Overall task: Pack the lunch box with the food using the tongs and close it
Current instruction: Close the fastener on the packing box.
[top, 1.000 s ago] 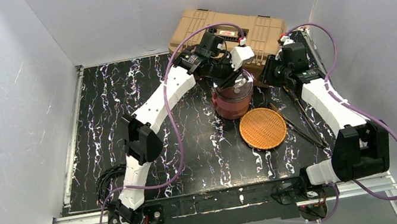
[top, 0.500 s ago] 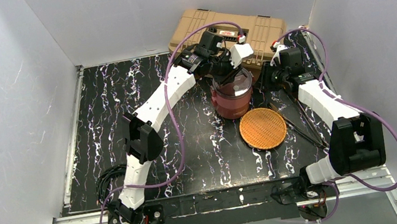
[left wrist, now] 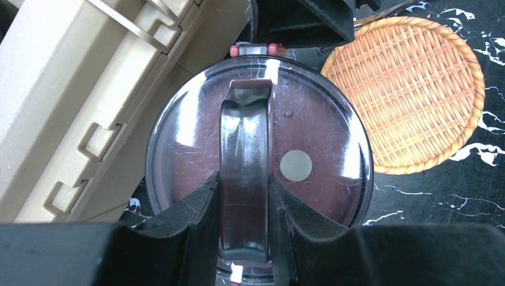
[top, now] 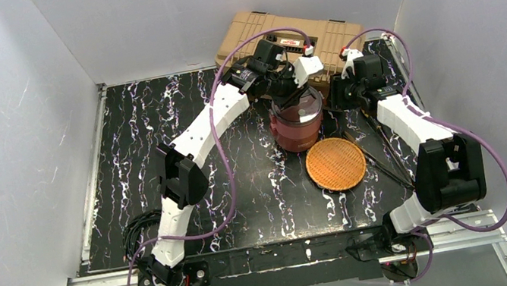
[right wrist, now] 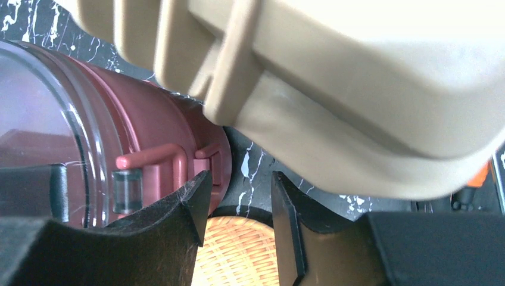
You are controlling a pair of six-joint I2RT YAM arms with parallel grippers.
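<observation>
The maroon lunch box (top: 299, 129) stands stacked by the toolbox, under a clear lid (left wrist: 321, 137) with a pale dot. A dark handle band (left wrist: 245, 143) arches over that lid. My left gripper (left wrist: 244, 179) comes down from above and is shut on the band, one finger on each side. My right gripper (right wrist: 237, 179) is at the box's right side, open, with nothing between its fingers. Its left fingertip (right wrist: 199, 185) sits next to the maroon side clasp (right wrist: 172, 161). The tongs (top: 385, 165) lie on the table, right of the woven plate. The food is out of view.
A big tan toolbox (top: 293, 38) stands right behind the lunch box and hangs close over my right gripper (top: 337, 96). A flat orange woven plate (top: 336, 164) lies just in front of the box. White walls close in the table on three sides.
My right gripper has dropped and turned a little at the lunch box's side. My left gripper has stayed on the handle band and the lunch box has not shifted.
</observation>
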